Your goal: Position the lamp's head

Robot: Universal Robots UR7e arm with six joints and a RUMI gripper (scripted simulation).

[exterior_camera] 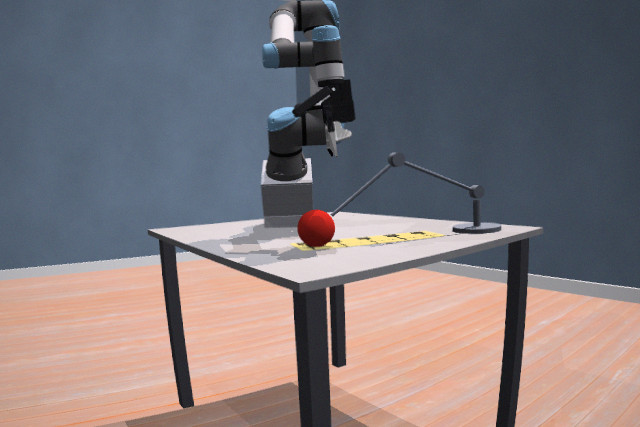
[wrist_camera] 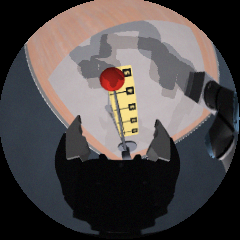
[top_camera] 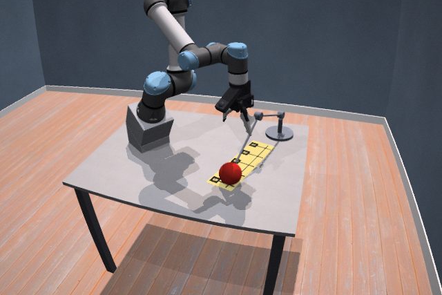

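Top: set high and well back, facing obliquely down, pedestal at ten o'clock. Exterior: set lower, slightly above table height, facing almost level across corner at six o'clock. Wrist: mounted close behind gripper, facing down, jaws at six o'clock. Shared by top and exterior: whole arm, yellow strip.
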